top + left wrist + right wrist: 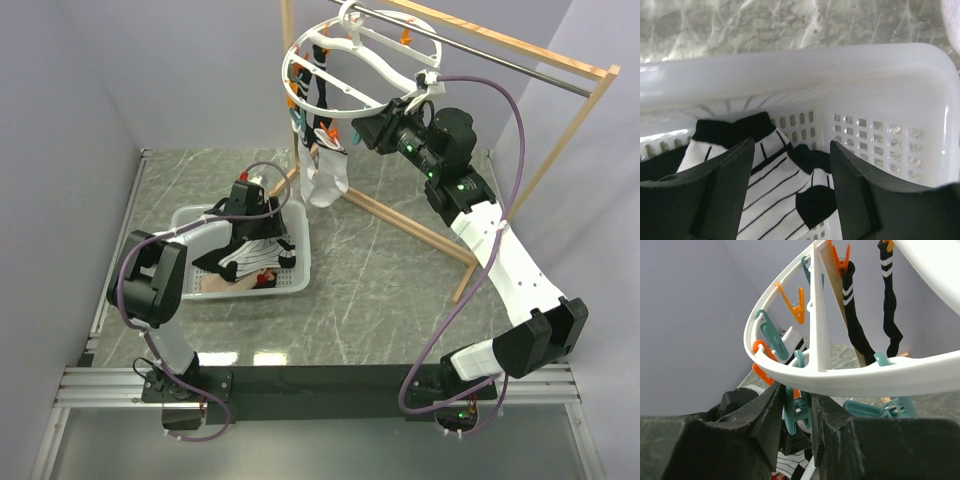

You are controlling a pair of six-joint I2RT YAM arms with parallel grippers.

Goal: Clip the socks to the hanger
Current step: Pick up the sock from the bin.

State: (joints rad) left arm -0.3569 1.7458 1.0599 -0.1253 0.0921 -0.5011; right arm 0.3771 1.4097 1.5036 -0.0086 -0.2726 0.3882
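Left jaws, parted wide, straddle the striped sock (775, 185) in the basket (880, 85) down-left of the hanger (865, 371), apparently poised to lift it, while right jaws under the hanger's lower rim pinch narrowly on a teal clip (796, 416), seemingly readying it for that sock.

Inspection finding: no readable text, label, brand mark, number or sign appears in any view. Surfaces checked were the hanger (920, 372), the socks (770, 185), the basket (880, 90) and the tabletop (400, 280). The black bands and stripes on the socks are pattern only, not lettering.
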